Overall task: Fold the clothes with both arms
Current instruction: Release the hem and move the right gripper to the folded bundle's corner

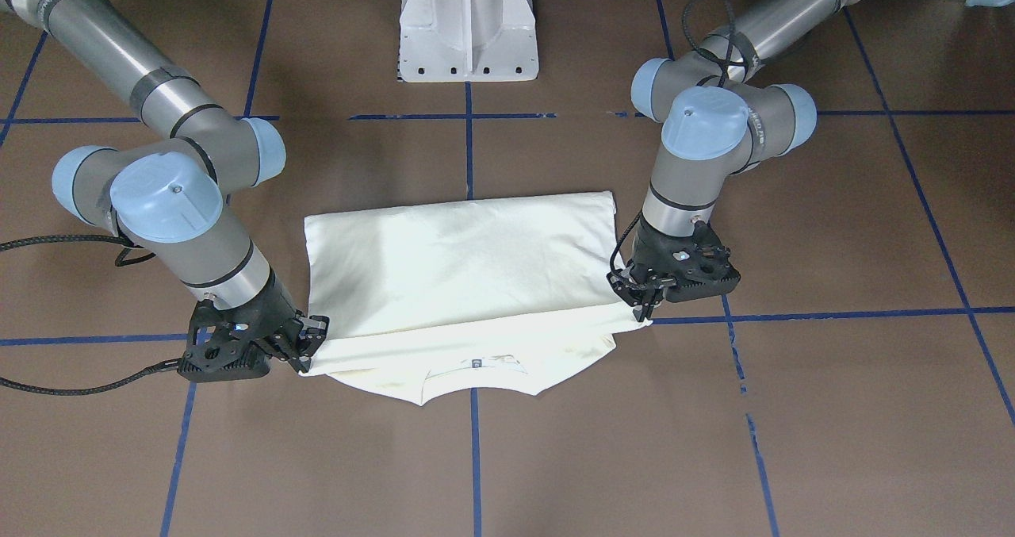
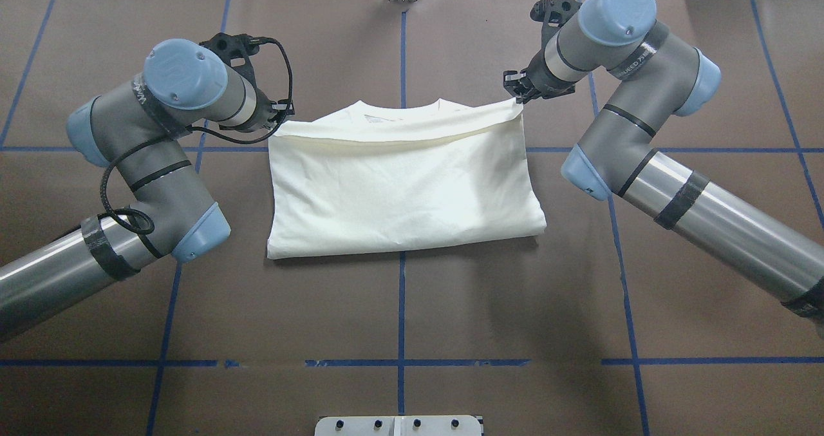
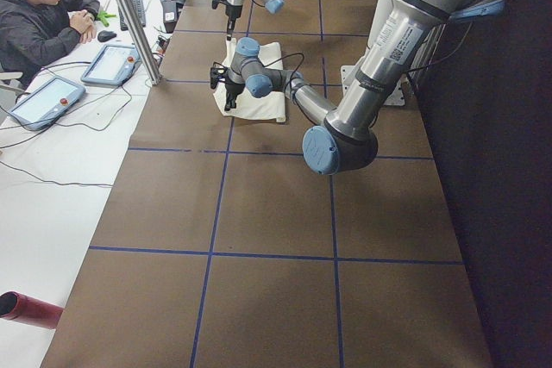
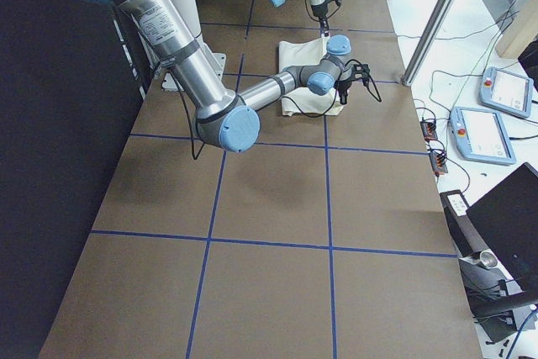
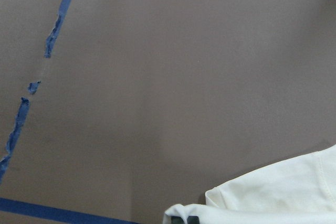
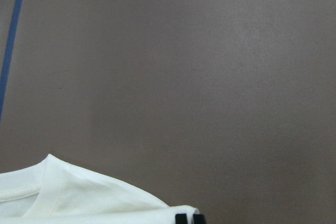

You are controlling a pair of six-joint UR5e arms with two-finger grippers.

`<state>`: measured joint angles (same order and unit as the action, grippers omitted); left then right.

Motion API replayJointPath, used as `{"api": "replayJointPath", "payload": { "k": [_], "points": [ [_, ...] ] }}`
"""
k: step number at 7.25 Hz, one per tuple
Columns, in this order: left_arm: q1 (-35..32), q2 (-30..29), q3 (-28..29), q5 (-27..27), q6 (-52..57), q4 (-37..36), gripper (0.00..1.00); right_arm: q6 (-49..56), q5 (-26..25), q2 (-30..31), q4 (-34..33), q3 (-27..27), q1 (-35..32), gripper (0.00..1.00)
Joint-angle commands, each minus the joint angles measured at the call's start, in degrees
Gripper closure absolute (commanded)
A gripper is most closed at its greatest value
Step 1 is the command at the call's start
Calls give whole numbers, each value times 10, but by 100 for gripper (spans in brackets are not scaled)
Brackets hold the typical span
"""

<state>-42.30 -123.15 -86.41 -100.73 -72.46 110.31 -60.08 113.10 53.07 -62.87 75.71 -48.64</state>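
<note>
Already your shirt (image 1: 460, 267) lies folded once between the two grippers, hem near the collar, and the left gripper (image 1: 641, 303) and right gripper (image 1: 308, 350) each seem clamped on a top-layer corner, so letting go and any further folds remain.

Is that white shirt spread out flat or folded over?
Folded. The shirt lies doubled: its top layer's edge stops just short of the collar, and no sleeves show.
</note>
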Motion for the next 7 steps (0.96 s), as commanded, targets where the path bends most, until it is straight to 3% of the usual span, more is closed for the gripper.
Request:
{"api": "replayJointPath", "payload": {
  "k": [1,3,5,7],
  "points": [
    [-2,2,-4,13,-7,-3,0,0,2,1,0,1,0,0],
    [-14,20,-37,14,7,-1,0,2,19,6,-2,24,0,0],
    [-16,61,-86,13,22,-5,0,-3,37,85,-22,143,41,0],
    [-16,70,-102,13,22,-8,0,-11,28,171,-35,225,83,0]
  ]
}}
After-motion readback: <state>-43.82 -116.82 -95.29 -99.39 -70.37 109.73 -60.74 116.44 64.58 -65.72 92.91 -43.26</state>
